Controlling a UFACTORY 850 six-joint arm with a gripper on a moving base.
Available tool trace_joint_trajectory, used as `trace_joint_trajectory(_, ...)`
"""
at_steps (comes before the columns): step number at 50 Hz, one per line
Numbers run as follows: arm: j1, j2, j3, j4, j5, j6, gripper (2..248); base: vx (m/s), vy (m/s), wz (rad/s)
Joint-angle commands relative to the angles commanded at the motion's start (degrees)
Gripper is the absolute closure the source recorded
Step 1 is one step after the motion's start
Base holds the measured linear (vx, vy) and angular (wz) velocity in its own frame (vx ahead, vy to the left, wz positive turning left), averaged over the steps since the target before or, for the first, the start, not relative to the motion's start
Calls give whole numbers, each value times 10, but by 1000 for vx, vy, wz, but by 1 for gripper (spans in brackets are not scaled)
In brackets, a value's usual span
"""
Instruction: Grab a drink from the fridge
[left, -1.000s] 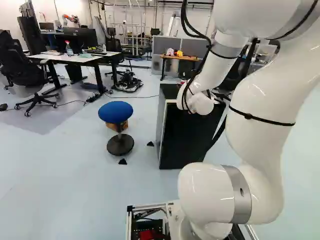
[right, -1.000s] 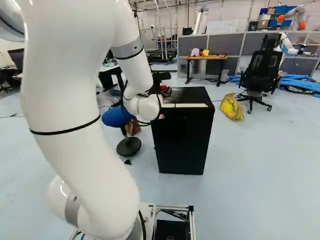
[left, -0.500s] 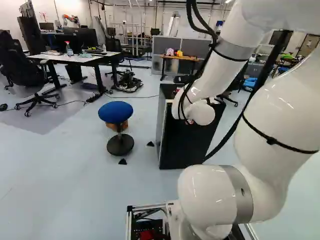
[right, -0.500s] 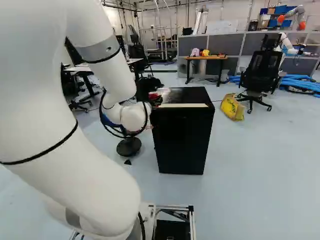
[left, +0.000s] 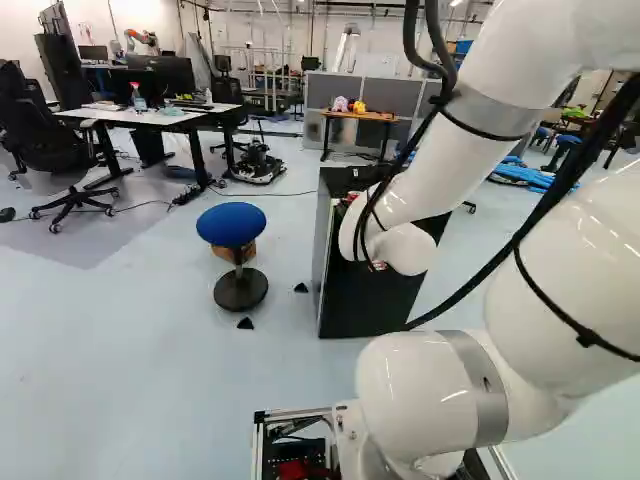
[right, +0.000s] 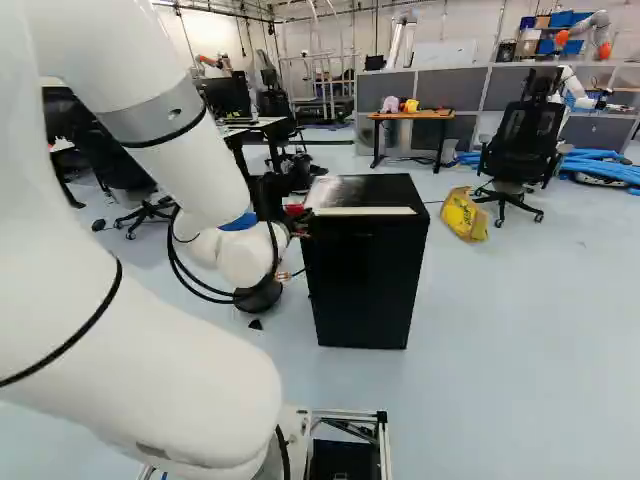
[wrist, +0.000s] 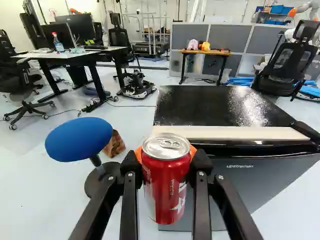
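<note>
At the left edge of the fridge top, the gripper (right: 301, 225) shows only in part in the right base view, mostly hidden by the arm's wrist. A bit of red can (right: 293, 210) is visible beside it. Seen from the wrist, the gripper (wrist: 166, 159) is shut on the red drink can (wrist: 165, 197), orange pads against its two sides. The can looks upright, its silver lid facing up. Behind it stands the black fridge (right: 365, 285), its grey door (wrist: 250, 182) seemingly closed under a pale top strip.
A blue stool (left: 231, 225) stands left of the fridge, with a brown box (wrist: 114, 144) behind it. Farther off are a desk (left: 140, 115), a small orange table (right: 412, 116), a yellow bag (right: 465, 215), an office chair (right: 525, 135) and another robot (right: 580, 85).
My arm has swung and lowered: its wrist moves left in the right base view and slightly down in both base views, uncovering more of the fridge top. The base has not moved.
</note>
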Motion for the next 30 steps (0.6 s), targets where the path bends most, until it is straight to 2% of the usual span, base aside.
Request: trace_joint_trajectory(30,20,47,49,16,-20,0,150,0,0,0)
